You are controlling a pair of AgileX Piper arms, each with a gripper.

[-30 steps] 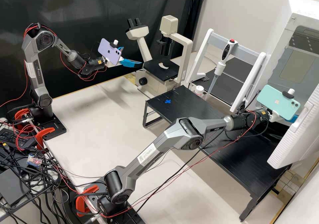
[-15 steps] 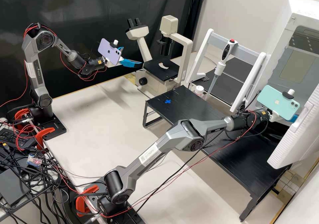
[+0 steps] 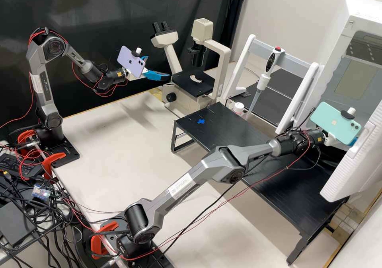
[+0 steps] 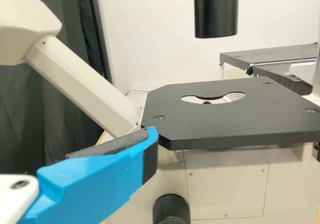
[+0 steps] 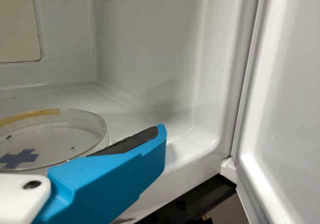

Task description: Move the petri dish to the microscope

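Observation:
In the high view my left gripper (image 3: 159, 67) stands open at the near-left side of the microscope stage (image 3: 193, 83). In the left wrist view a blue finger of the left gripper (image 4: 107, 176) is in front of the black stage (image 4: 225, 119), whose round opening holds no dish. My right gripper (image 3: 352, 142) is at the white cabinet's opening, mostly hidden by the green phone. In the right wrist view the clear petri dish (image 5: 55, 140) lies on the cabinet floor above a blue cross, cut off by the edge; the open right gripper (image 5: 110, 176) has one finger close beside its rim.
The cabinet's wall (image 5: 150, 49) and open door (image 5: 285, 99) stand close to the right gripper. A black raised table (image 3: 223, 127) with a blue cross stands below the right arm. Behind it are a pipette (image 3: 264, 79) on a white stand and a white-capped bottle (image 3: 238, 107).
The right arm has shifted slightly rightward and deeper toward the cabinet, its elbow somewhat lower, the phone moving with it. My left arm has kept still.

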